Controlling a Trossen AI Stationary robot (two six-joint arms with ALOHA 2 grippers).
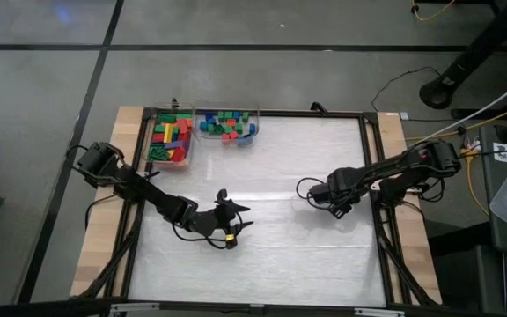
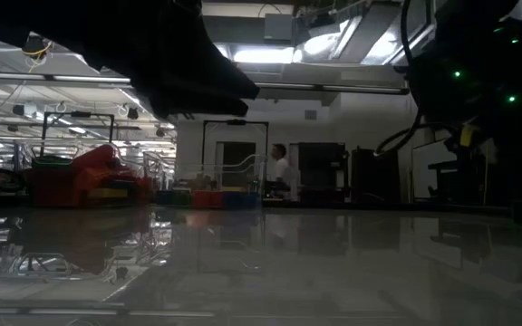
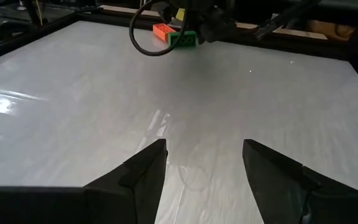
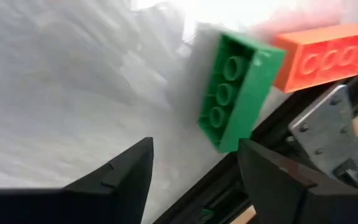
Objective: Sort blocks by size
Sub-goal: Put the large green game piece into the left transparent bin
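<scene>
Two long blocks lie on the white table near its right rail: a green block (image 4: 238,87) tipped so that its hollow underside faces the right wrist camera, and an orange block (image 4: 325,53) touching its end. The left wrist view shows the same green block (image 3: 184,40) and orange block (image 3: 162,30) far off under the right arm. My right gripper (image 4: 194,146) (image 1: 317,195) hangs open just short of the green block, touching nothing. My left gripper (image 3: 204,146) (image 1: 236,220) stands open over the bare mid-table.
Two clear bins stand at the table's far left: one (image 1: 191,141) holds long blocks, the other (image 1: 259,123) short ones. A black frame rail (image 4: 229,193) runs close by the two loose blocks. A person (image 2: 281,167) stands in the room beyond the table.
</scene>
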